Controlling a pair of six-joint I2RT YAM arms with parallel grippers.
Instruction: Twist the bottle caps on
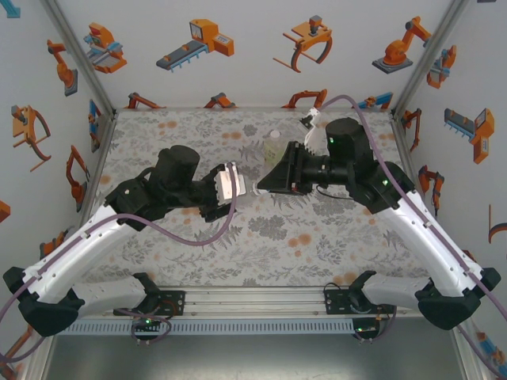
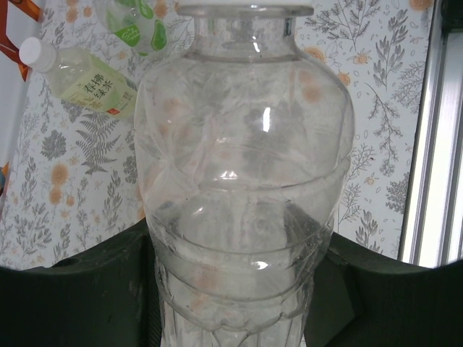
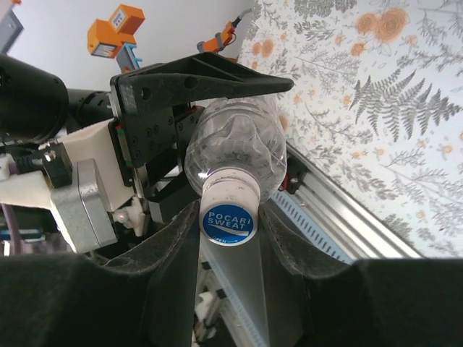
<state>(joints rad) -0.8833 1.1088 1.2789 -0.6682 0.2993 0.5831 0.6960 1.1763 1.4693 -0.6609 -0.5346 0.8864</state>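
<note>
I had the left gripper (image 1: 228,185) clamped on the clear bottle (image 2: 246,181), held sideways above the mat (image 1: 182,127) mid-table so its neck faced the right gripper (image 1: 265,180). That one was closed round the blue-printed cap (image 3: 228,215) sitting on the mouth, for twisting I reckon. The labelled bottle (image 1: 272,147) stood near behind the right gripper, the tightest spot. Side walls (image 1: 47,95) were well apart, so wrist room looked fine.

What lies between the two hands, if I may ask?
A clear bottle held by the left hand, its cap in the right hand; the top external view shows it.
</note>
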